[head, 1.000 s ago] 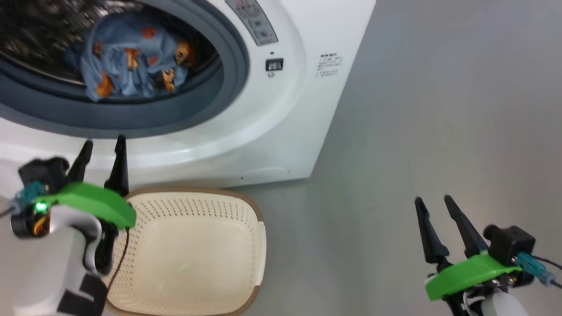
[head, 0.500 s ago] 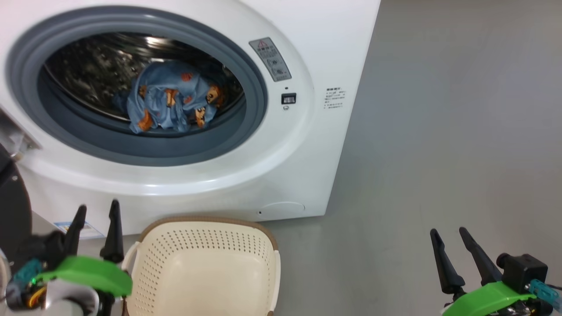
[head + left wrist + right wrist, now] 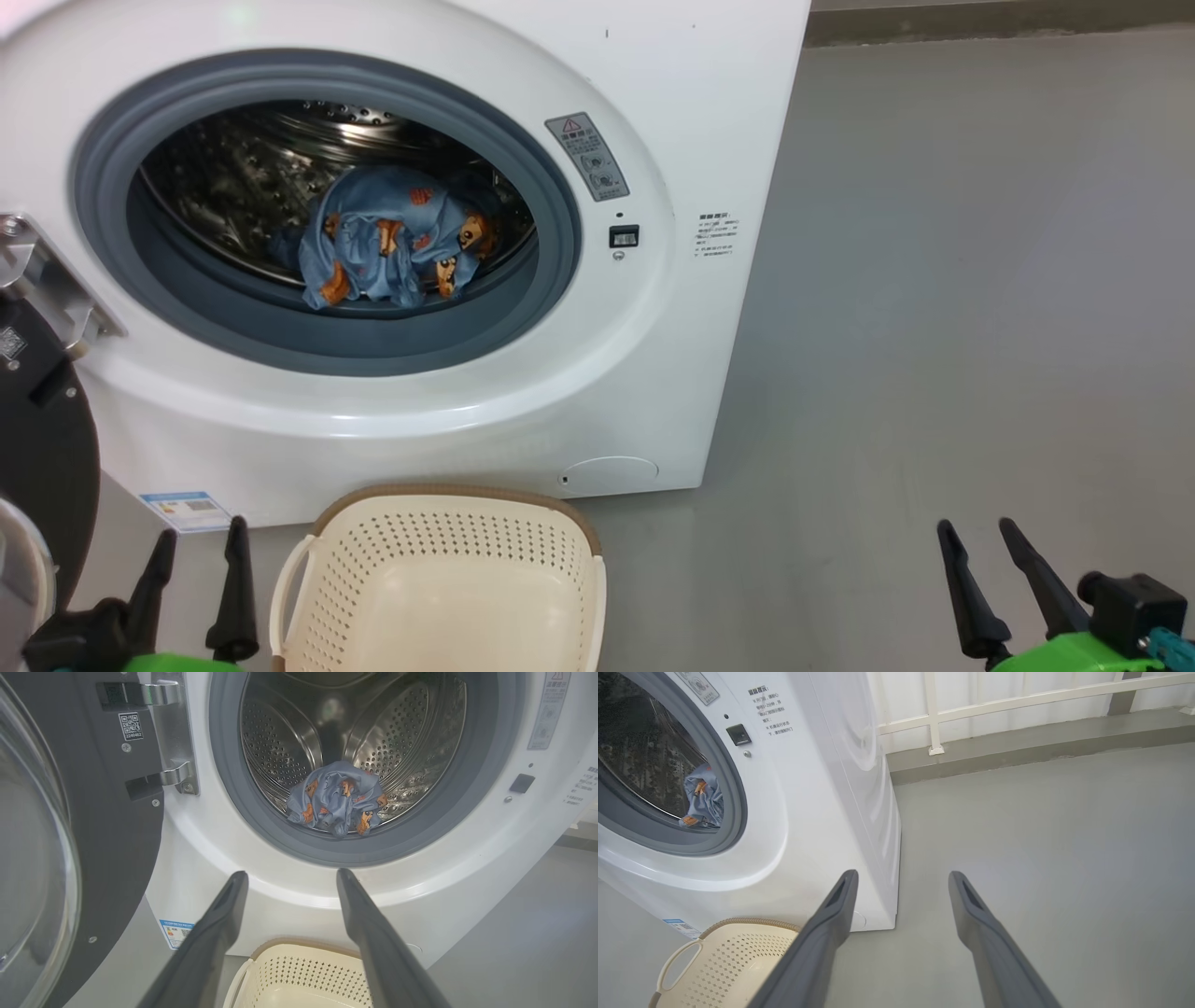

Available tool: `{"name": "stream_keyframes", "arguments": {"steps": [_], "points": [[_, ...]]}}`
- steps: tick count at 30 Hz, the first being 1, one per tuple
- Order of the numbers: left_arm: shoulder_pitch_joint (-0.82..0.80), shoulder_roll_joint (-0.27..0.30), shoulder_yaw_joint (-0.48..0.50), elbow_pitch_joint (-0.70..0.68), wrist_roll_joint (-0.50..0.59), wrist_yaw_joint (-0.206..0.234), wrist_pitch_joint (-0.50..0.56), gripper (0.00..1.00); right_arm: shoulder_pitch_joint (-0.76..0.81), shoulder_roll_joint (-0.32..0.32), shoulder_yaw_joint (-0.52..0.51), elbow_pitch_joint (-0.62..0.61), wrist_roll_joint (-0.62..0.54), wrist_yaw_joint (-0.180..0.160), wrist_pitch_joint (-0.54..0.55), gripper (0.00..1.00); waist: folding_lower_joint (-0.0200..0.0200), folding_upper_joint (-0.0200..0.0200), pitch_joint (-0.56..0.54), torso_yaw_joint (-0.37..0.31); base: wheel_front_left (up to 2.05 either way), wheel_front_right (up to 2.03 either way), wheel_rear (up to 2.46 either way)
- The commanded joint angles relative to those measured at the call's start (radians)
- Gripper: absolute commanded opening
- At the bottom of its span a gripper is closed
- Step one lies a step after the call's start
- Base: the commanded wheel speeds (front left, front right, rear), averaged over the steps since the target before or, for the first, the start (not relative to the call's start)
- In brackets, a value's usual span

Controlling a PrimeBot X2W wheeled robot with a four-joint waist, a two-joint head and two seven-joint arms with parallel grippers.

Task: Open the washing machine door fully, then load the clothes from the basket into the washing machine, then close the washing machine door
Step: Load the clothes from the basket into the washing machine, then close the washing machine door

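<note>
The left fingers point(image 3: 219, 924) are spread wide and hold nothing. They point at the lower front of the washing machine point(image 3: 653, 373), just below its opening, a sensible place to wait with no garment to carry. The right fingers point(image 3: 829, 924) are equally wide apart and empty, hanging over bare floor point(image 3: 934, 327) off the machine's right-hand corner, well clear of the work.

The clothes point(image 3: 336, 798), a crumpled blue bundle with orange-brown figures, lie inside the machine at the front bottom of the steel drum point(image 3: 280, 742), just behind the grey gasket point(image 3: 560, 233). Nothing appears to hang over the gasket, which matters for a clean seal.

The basket point(image 3: 448, 492) stands on the floor directly in front of the machine's base. The part of it in view is empty, so loading looks finished.

The washing machine door point(image 3: 107, 812) stands swung open on its silver hinge point(image 3: 175, 732) at the machine's left side. Judging by this, 1 step remains: closing it, probably with the left arm, which is nearest.
</note>
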Motion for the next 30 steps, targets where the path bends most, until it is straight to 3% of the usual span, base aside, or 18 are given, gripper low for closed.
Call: {"name": "stream_keyframes", "arguments": {"steps": [1, 30], "points": [[-0.004, 0.015, 0.045, -0.04, 0.007, -0.002, -0.006, 1.0, 0.01, -0.019, 0.012, -0.026, 0.011, 0.002, -0.005, 1.0, 0.0, 0.0, 0.001, 0.002, 0.0, 0.0, 0.0], [-0.004, 0.004, 0.049, -0.056, 0.0, -0.002, -0.006, 1.0, 0.011, -0.008, 0.002, -0.033, 0.002, 0.002, -0.005, 1.0, 0.0, 0.0, 0.013, 0.014, -0.06, 0.04, 0.02]]}}
